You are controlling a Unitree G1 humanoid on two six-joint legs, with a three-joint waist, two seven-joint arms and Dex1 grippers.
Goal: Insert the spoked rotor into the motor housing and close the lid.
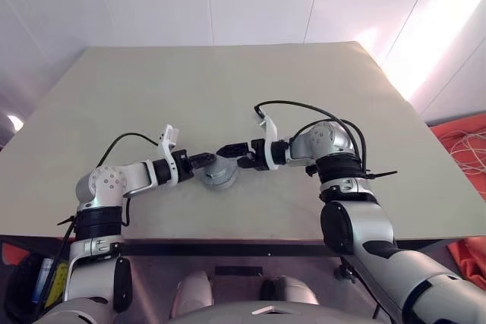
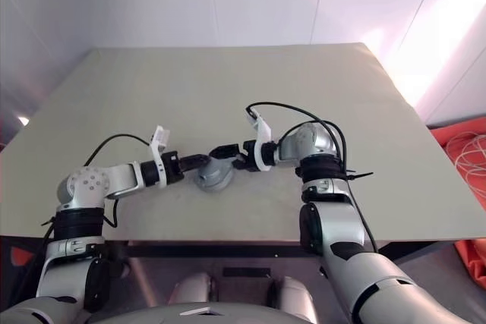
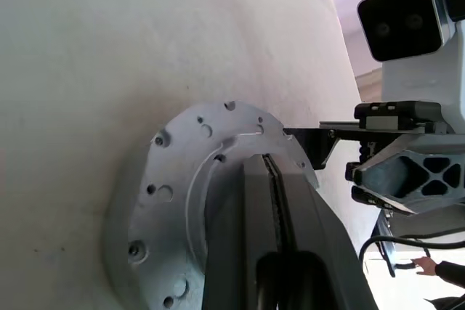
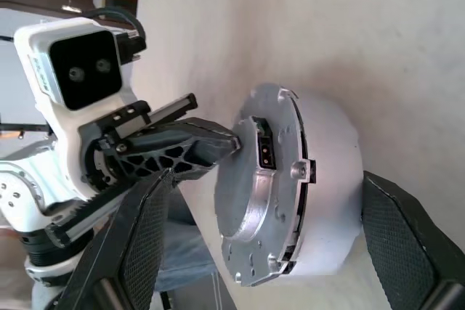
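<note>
head pair looks down; wrist views close, facing motor housing (image 4: 305, 186).

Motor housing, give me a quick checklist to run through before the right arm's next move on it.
1. Motor housing rests on the table: ok.
2. Lid down on the housing: not fully; its seam shows a dark gap in the right wrist view.
3. Left gripper steadies the lid: ok, fingers shut and pressed against its face.
4. Right gripper open wide enough: ok, its fingers stand either side of the housing, apart from it.
5. Spoked rotor seated inside: cannot tell, hidden under the lid.
6. Cables clear of the housing: ok.
</note>
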